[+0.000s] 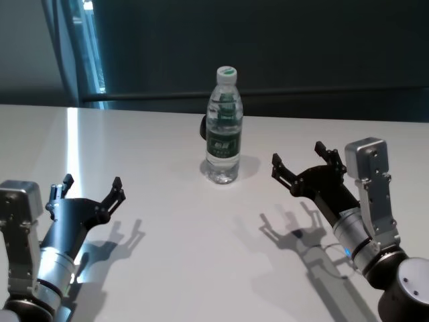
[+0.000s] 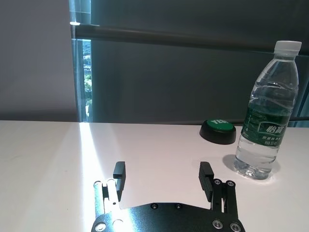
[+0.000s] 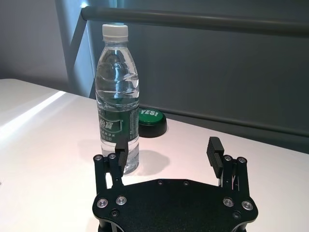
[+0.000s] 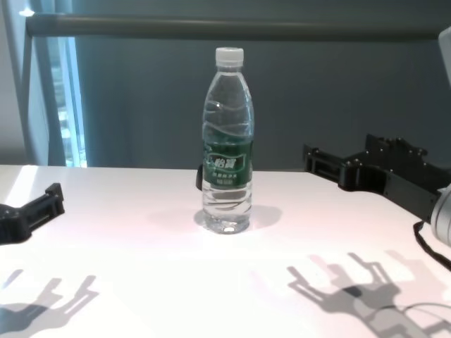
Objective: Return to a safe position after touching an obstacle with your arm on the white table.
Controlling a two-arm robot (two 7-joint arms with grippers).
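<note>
The upright bottle (image 1: pixel 223 127) is seen at 10 o'clock of the spread-fingered, probably nearer right gripper (image 1: pixel 299 163).

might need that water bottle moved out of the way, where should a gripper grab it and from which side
Probably around the green label band of the bottle, where the body is straight and round. It stands upright on the table, so a level approach from the robot's side suits; the right gripper, open and nearer, looks better placed than the left gripper. A button sits behind it.

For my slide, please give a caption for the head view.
Upright water bottle on the white table, flanked by open left hand and right hand.
</note>
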